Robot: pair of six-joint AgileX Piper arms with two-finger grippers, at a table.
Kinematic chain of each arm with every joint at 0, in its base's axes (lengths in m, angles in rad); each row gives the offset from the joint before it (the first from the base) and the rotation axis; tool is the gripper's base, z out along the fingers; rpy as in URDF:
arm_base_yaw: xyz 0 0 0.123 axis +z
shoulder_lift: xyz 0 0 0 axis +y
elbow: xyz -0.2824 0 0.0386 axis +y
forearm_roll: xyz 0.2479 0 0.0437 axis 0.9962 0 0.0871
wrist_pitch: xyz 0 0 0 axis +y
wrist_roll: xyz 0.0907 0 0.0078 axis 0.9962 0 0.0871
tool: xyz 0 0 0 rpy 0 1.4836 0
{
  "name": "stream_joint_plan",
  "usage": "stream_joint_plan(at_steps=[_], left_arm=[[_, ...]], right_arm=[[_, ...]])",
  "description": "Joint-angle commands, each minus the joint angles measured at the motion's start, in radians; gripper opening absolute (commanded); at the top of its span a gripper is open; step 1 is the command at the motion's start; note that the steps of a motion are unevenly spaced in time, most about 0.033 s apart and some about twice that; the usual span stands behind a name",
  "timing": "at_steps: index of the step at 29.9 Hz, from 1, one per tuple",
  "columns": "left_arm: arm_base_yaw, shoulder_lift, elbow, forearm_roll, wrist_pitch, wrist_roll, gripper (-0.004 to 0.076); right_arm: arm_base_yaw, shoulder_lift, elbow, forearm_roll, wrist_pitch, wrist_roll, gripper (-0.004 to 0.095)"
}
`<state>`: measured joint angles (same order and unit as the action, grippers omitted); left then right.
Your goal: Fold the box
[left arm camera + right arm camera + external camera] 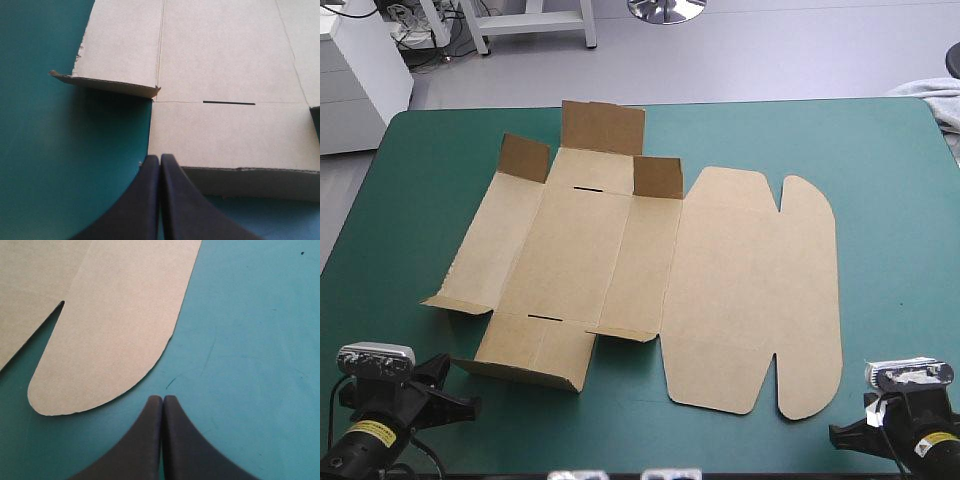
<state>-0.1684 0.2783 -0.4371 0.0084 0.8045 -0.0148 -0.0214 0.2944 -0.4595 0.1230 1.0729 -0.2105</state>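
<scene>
My fingers are clenched on both sides, with nothing between them. From above, my left gripper (452, 392) sits low at the near left corner of the teal-green cover (890, 200) and my right gripper (852, 436) at the near right corner. Both point toward the far side.

The box (650, 270) lies ahead of them in the middle of the cover. It is a cut sheet of smooth, matt brown board, mostly flat. The far flaps (603, 127) stand up, while the flaps on the near side lift only slightly. Its right part ends in rounded lobes split by narrow notches.

From my left wrist, the black fingers meet in one pointed arch at the corner of the near flap (240, 145). They do not touch it. Its front edge turns up off the cover. Beyond it a thin dark slot (229, 103) runs along a crease, and a side flap (107, 85) tilts up, its outer edge frayed.

From my right wrist, the same closed arch hangs over bare cover. It is near one rounded lobe (100, 350) but apart from it. Faint scuffs mark the cover.
</scene>
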Motion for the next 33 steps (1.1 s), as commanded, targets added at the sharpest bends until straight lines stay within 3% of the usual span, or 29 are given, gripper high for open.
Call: stream_joint_plan(at_steps=[1,20,33], left_arm=[[0.001,0.012,-0.025,-0.002,-0.068,0.001,-0.0010],[0.001,0.021,-0.040,0.000,-0.055,0.001,-0.0010],[0.001,0.264,-0.430,-0.002,0.040,0.001,-0.0010]], right_arm=[[0.003,0.010,-0.024,0.003,-0.054,-0.003,-0.0019],[0.003,0.010,-0.024,0.003,-0.054,-0.003,-0.0019],[0.003,0.010,-0.024,0.003,-0.054,-0.003,-0.0019]])
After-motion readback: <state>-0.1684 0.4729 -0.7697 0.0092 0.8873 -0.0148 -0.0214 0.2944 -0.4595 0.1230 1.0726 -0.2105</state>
